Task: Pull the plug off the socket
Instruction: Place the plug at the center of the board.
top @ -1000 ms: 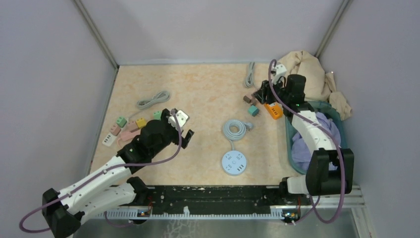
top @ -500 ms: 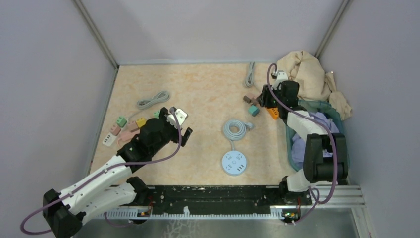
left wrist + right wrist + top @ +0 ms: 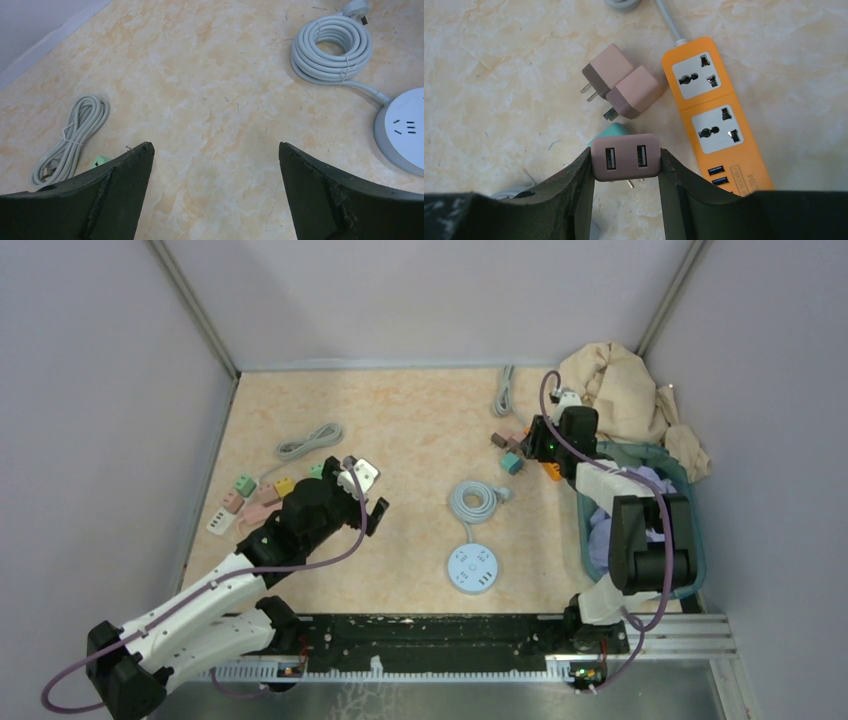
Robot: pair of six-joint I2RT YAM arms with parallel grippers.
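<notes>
The right pincer (image 3: 625,156) gripped the flat sides of the dusty-pink two-port plastic USB plug (image 3: 625,169), held between its fingers. The orange plastic socket strip (image 3: 711,117) lay to its right. The plug was judged light, rigid and smooth. The left pincer (image 3: 215,150) stood fully open and empty.

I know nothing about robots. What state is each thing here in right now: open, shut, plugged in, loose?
Right jaws: shut on the pink plug.
Pink plug: unplugged, pins bare.
Orange power strip: lying flat, visible sockets empty.
Two loose plugs: unplugged, lying beside the strip.
Left jaws: wide open, empty.
Round white socket: visible outlets empty, cord coiled.
</notes>
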